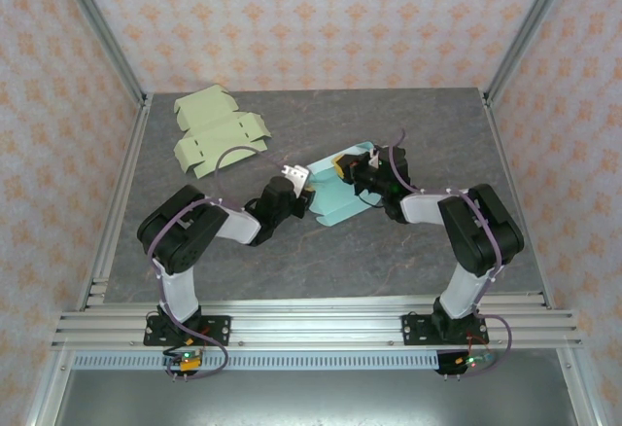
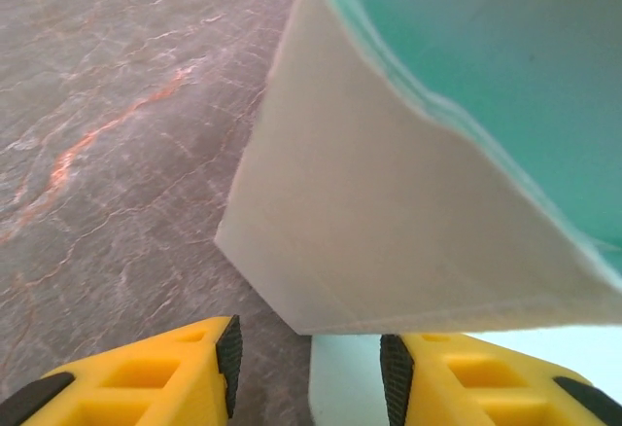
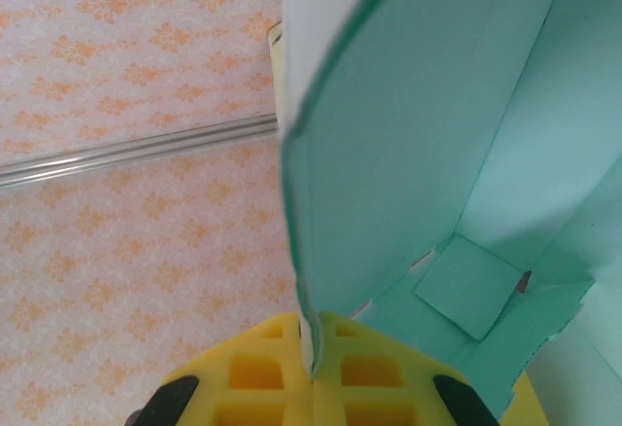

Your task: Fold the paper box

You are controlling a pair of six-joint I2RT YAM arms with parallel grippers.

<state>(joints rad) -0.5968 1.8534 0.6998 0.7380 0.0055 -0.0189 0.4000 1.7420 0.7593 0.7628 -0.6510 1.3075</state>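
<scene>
Your right tool pinches the box by its edge; the left tool stands open, a flap just ahead of it. Shove hard there and the box may slip from the right tool, or crease.

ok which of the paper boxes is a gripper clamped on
The teal box mid-table: the right gripper is shut on one of its walls. The pale green blanks lie flat at the far left, untouched.
</scene>
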